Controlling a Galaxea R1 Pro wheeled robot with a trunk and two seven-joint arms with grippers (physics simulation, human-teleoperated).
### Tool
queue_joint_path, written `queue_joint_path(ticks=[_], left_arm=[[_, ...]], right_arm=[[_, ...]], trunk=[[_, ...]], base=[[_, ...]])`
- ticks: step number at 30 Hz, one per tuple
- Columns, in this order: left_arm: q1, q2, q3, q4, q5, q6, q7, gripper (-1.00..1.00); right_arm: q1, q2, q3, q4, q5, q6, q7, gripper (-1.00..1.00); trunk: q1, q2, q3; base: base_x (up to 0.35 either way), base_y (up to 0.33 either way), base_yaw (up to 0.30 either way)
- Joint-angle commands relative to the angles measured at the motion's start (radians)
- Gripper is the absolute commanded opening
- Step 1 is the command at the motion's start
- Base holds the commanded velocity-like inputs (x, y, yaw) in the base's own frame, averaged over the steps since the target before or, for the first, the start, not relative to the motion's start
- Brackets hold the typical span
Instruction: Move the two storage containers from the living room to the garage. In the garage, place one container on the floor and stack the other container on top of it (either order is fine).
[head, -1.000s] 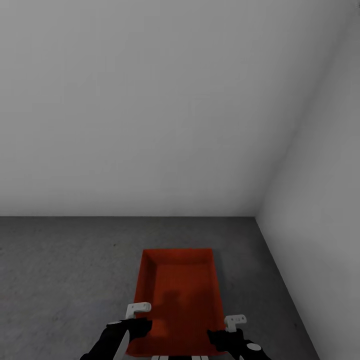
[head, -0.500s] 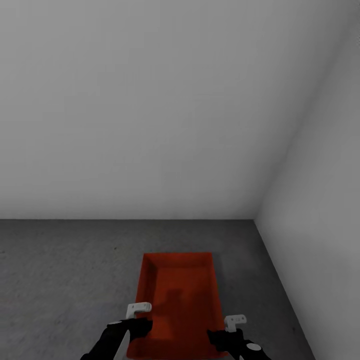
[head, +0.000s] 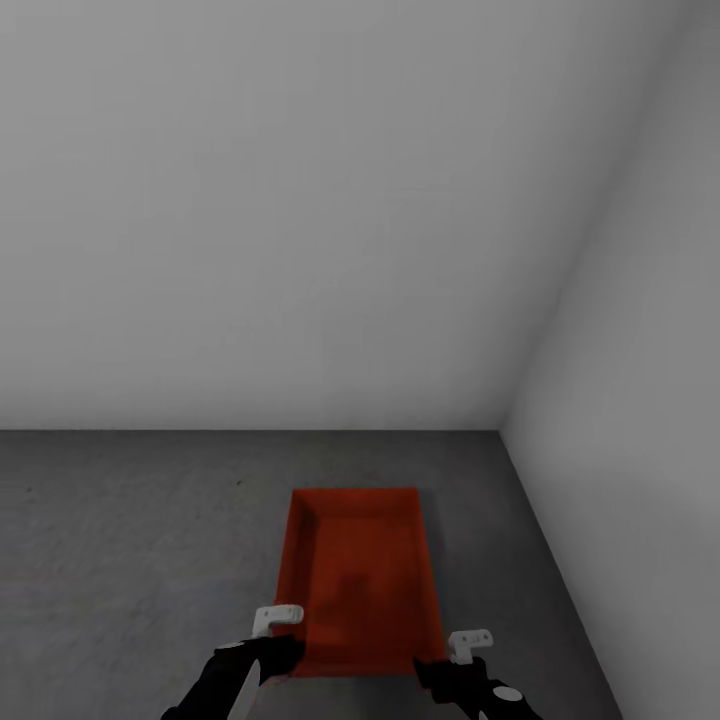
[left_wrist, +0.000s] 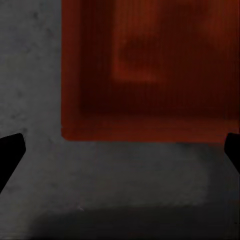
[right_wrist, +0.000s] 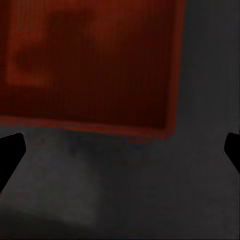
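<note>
Left claw (head: 272, 630) and right claw (head: 462, 650) sit at the bottom of the head frame, both spread wide and empty; each wrist view shows dark fingertips at the frame edges with bare concrete between them. One storage container (head: 362, 580) rests on the garage floor (head: 130, 540), lower centre of frame, close to the corner where the two pale walls (head: 300, 200) meet. Its long axis runs away from the robot, toward the back wall. Near short edge lies just ahead of both claws, apart from them; left claw by its near left corner, right claw by its near right corner. Neither arm clearly nearer. Judgement: first container placed; second not yet stacked.
</note>
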Motion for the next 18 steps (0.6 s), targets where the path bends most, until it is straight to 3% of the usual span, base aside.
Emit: queue_joint_path(ticks=[1,18], left_arm=[[0.000,-0.001,0.004,-0.002,-0.002,0.005,0.000,1.00],[0.000,0.008,0.009,0.015,-0.005,-0.008,0.005,1.00]], right_arm=[[-0.001,-0.001,0.007,0.001,-0.006,-0.004,0.000,1.00],[-0.001,-0.007,0.005,0.048,-0.003,-0.007,-0.019,1.00]], trunk=[[-0.005,0.007,0.003],[-0.070,0.126,0.056]], base=[[-0.335,0.000,0.000],[-0.332,0.000,0.000]])
